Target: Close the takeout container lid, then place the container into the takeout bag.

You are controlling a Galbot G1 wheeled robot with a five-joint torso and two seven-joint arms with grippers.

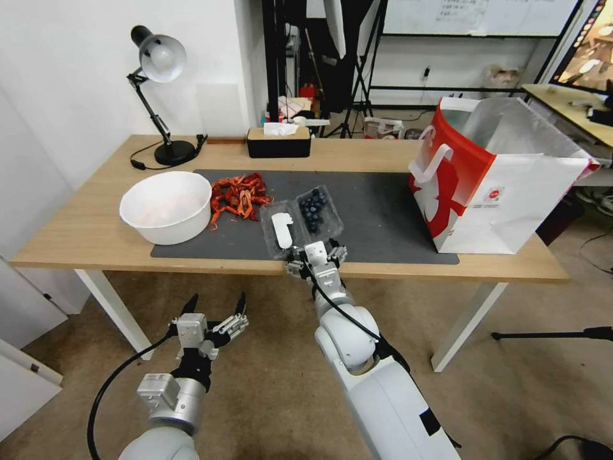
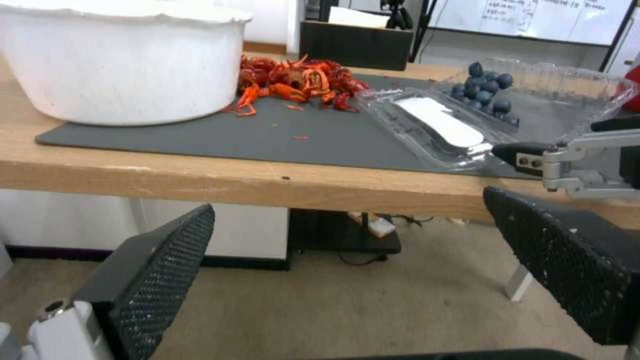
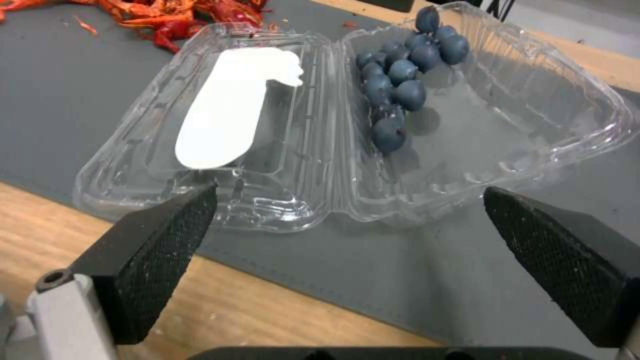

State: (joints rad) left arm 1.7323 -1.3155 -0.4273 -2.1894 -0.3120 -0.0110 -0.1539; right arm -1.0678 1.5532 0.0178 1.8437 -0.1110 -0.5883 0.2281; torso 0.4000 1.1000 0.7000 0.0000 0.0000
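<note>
The right claw, spread wide and empty, hovers at the wooden surface's near edge; the one clear plastic hinged takeout container lies flat open just beyond at twelve o'clock. Its white-stickered lid sits left of the blueberry half, its hinge running away from the claw. The left claw, also wide open and empty, hangs farther off below the edge, while the one red-and-white paper takeout bag stands at two o'clock.

Bare grey mat lay open between the takeout container and the takeout bag, while crayfish and a white bowl crowded the container's left side.
</note>
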